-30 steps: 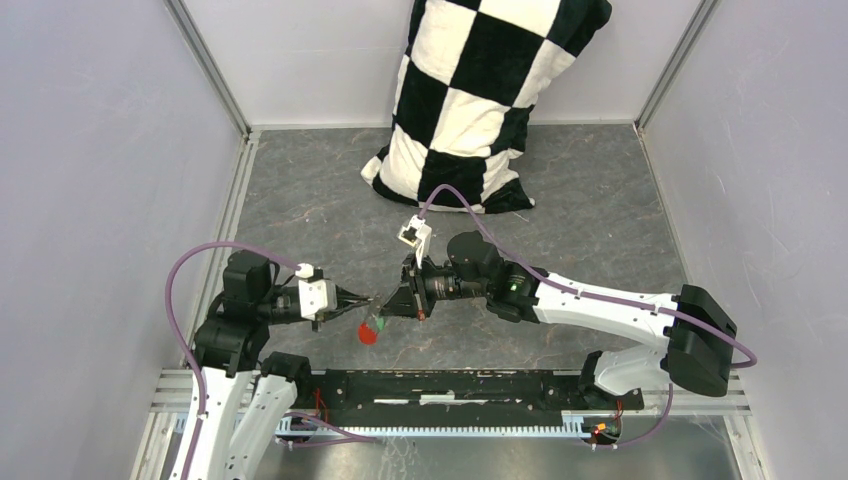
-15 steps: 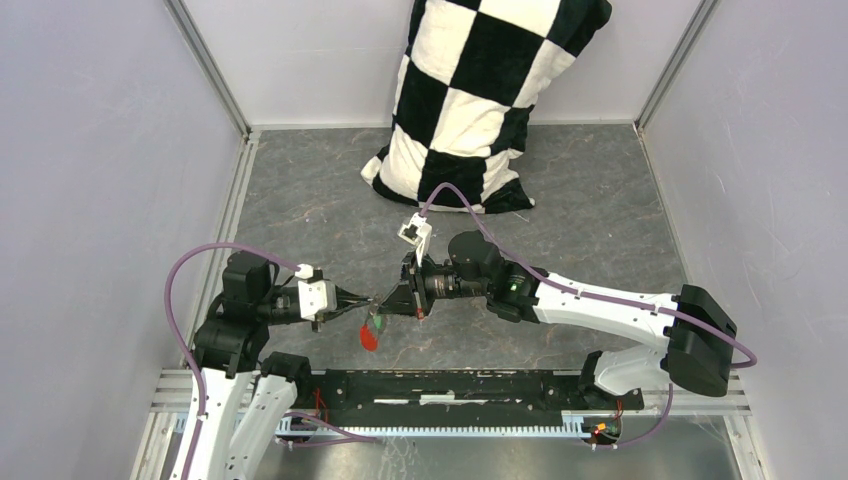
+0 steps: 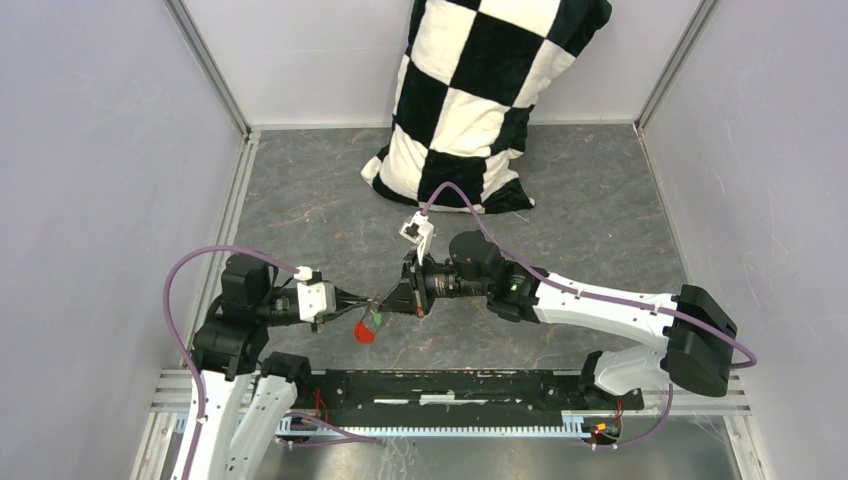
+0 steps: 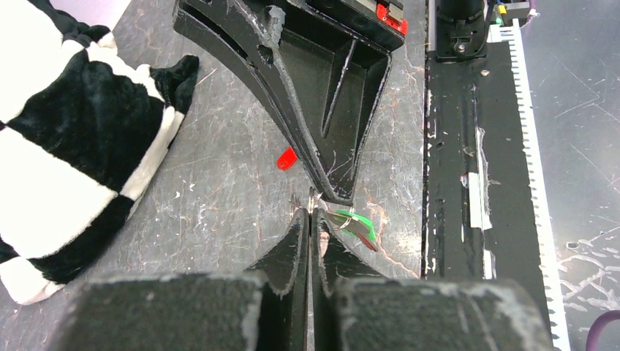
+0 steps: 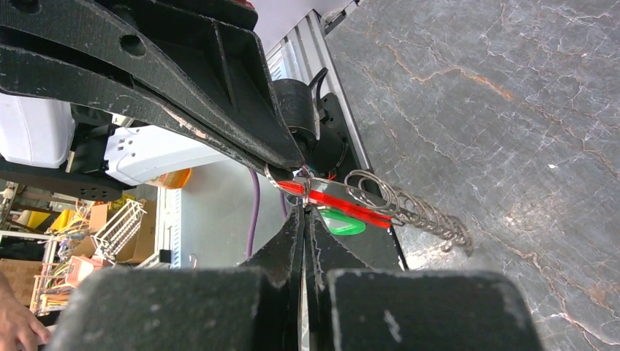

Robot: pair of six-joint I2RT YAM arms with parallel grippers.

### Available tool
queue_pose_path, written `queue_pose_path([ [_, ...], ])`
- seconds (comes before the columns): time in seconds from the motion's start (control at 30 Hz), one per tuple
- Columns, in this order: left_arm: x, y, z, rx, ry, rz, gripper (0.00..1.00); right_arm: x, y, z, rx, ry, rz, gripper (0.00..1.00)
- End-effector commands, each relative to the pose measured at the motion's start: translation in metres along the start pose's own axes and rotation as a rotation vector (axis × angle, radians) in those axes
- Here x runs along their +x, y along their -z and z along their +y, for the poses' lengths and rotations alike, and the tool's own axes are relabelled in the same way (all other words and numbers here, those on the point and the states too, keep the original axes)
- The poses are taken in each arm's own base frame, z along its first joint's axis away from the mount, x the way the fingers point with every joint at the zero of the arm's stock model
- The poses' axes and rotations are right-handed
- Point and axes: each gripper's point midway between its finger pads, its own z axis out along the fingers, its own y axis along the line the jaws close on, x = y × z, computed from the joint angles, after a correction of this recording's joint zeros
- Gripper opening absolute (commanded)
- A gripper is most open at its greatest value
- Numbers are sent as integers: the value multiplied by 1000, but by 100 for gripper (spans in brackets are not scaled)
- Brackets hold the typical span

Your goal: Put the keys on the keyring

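My left gripper (image 3: 374, 303) and right gripper (image 3: 387, 304) meet tip to tip above the table, both shut. Between them they pinch the keyring's thin wire (image 5: 281, 180). Its red fob (image 3: 365, 333) hangs below, seen edge-on as the fob (image 5: 343, 205) in the right wrist view, with a string of wire rings (image 5: 413, 210) trailing from it. The green-headed key (image 4: 360, 222) dangles beside the fob just off my left gripper (image 4: 311, 212); it shows as the green key (image 5: 341, 222) by my right gripper (image 5: 303, 208). A small red key head (image 4: 286, 159) lies on the table behind the right fingers.
A black-and-white checked pillow (image 3: 478, 95) leans on the back wall, its corner (image 4: 66, 139) behind the grippers. The black base rail (image 3: 470, 388) runs along the near edge. Side walls close in left and right.
Both grippers stay shut and almost still. The hanging fob and green key have swung slightly beneath them.
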Motion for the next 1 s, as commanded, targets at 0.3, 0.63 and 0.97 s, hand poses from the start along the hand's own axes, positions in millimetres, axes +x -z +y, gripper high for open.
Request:
queue_pose_path([
  [0.3, -5, 0, -12, 58, -66, -40, 2, -20, 4, 9, -22, 15, -86, 0],
  [0.63, -7, 0, -12, 60, -75, -42, 2, -20, 4, 2, 4, 4, -86, 0],
  [0.97, -6, 1, -13, 63, -78, -41, 2, -25, 9, -2, 22, 1, -110, 0],
])
